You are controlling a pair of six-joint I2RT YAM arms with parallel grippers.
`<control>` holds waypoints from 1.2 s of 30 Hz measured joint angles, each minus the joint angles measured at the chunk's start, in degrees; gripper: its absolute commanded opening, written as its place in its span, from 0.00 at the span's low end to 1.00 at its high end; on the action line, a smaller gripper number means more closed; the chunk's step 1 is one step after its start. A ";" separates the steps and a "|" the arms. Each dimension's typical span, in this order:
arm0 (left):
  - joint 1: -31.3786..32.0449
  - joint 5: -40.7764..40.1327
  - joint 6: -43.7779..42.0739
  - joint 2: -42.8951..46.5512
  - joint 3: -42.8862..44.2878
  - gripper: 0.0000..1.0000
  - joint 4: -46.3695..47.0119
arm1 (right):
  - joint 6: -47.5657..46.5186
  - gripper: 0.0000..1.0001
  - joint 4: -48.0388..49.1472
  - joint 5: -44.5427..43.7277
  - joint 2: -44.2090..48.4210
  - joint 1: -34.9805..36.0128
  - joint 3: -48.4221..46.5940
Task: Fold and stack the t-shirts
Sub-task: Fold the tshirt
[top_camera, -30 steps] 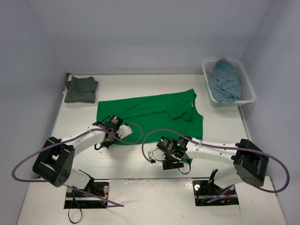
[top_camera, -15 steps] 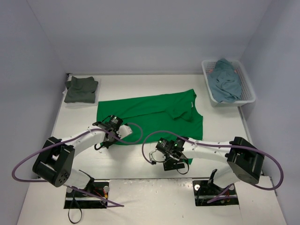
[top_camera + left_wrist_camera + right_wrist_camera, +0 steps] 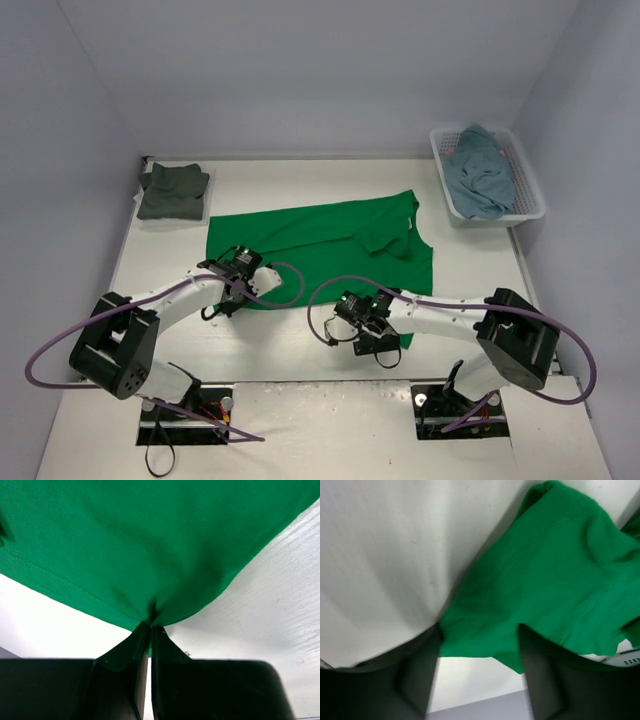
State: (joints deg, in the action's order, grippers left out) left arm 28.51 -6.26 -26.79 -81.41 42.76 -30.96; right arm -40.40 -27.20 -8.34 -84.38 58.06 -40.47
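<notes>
Green t-shirt (image 3: 320, 235) pinched by left end effector (image 3: 150, 626), straddled by right end effector (image 3: 480, 635)

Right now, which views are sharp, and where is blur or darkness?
Top external: even light, sharp, no glare. Left wrist: the green t-shirt is crisp, stitching visible; the shut left tool is nearly black. Right wrist: blurred overall, the fingers of the right tool only dark smears.

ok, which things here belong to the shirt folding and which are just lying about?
Job:
bright green cloth t-shirt, spread flat
dark grey-green cloth t-shirt, folded, far left
teal-blue cloth t-shirt, crumpled

Just there:
white plastic mesh basket, holding the teal-blue one
white table
</notes>
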 measured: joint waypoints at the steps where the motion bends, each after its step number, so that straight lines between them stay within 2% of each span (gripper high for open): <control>1: 0.00 0.00 0.00 0.00 0.00 0.00 0.00 | -0.35 0.47 -0.33 -0.04 -0.55 -0.42 -0.22; 2: 0.00 0.00 0.00 0.00 0.00 0.00 0.00 | -0.63 0.37 -0.52 -0.31 -1.14 -0.90 -0.35; 4: 0.00 0.00 0.00 0.00 0.00 0.00 0.00 | -1.09 0.29 -1.01 -0.46 -2.27 -1.86 -0.63; 5: 0.00 0.00 0.00 0.00 0.00 0.00 0.00 | -1.33 0.15 -1.38 -0.61 -2.86 -2.23 -0.85; 8: 0.00 0.00 0.00 0.00 0.00 0.00 0.00 | -2.10 0.00 -1.84 -1.14 -4.20 -3.15 -1.20; 16: 0.00 -0.02 0.00 0.00 0.00 0.00 -0.04 | -3.32 0.00 -0.94 0.07 -2.45 -6.86 -0.79; 21: 0.00 -0.17 0.00 0.37 0.09 0.00 -0.33 | -5.40 0.00 -0.79 0.83 6.93 -11.50 -1.90; 26: -0.02 -0.81 -0.02 2.80 0.22 0.00 -1.05 | -7.76 0.00 -0.74 1.97 13.92 -17.00 -8.22; 31: -0.02 -1.44 -0.11 4.26 1.05 0.00 -1.60 | -9.18 0.00 0.02 4.33 13.77 -22.03 -12.87; 36: -0.02 -1.79 -0.42 4.42 1.86 0.00 -1.75 | -10.34 0.00 -0.13 6.67 9.88 -24.37 -14.36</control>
State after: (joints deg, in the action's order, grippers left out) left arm 28.49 -8.05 -27.20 -76.99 44.62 -32.71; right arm -50.74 -27.33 -1.67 -74.50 33.69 -54.83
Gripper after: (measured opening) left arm 0.006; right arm 0.027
